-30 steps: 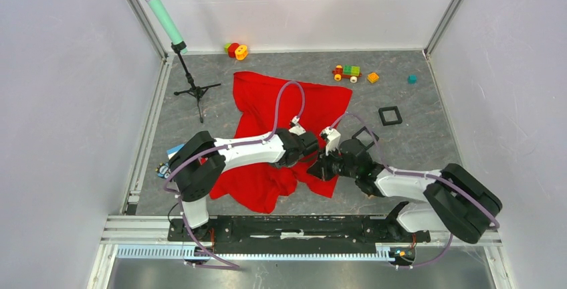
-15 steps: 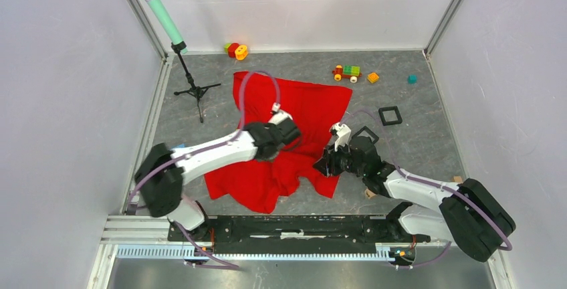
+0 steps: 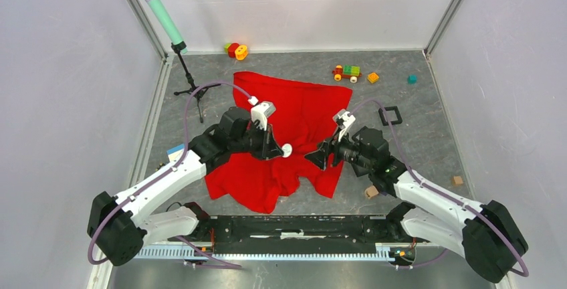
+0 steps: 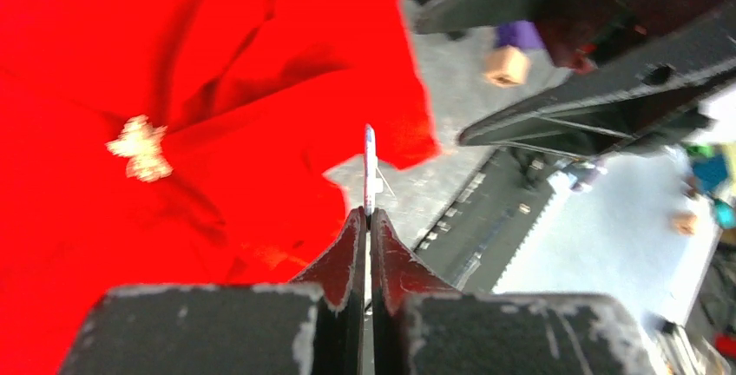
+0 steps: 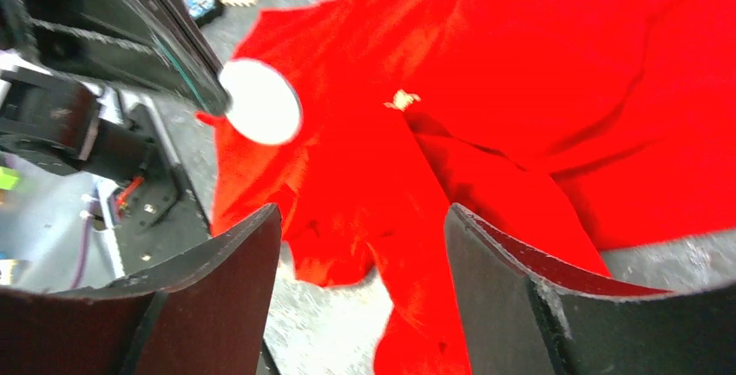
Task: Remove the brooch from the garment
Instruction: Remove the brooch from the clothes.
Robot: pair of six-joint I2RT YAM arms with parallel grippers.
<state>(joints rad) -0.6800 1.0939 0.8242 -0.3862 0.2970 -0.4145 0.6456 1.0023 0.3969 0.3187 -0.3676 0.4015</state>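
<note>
From where I stand, the left arm reaches up from the lower left of the overhead view with its elbow bent. Its wrist is turned inward, so the left gripper (image 3: 278,148) points right over the large bright red soft cloth garment (image 3: 301,105). Its jaws are pinched tight on the thin white round brooch (image 3: 286,148), which its own wrist camera sees edge-on. The right arm stretches in from the lower right with its forearm low. The right gripper (image 3: 319,158) faces left toward the other one, near it but not touching, above the cloth's lower right fold. Its fingers (image 5: 217,305) stand wide apart and hold nothing. A tiny pale jagged mark sits on the red cloth among the creases, apart from both grippers. A black square tray (image 3: 390,115) lies on the grey table (image 3: 428,128), just right of the cloth in the overhead view.
</note>
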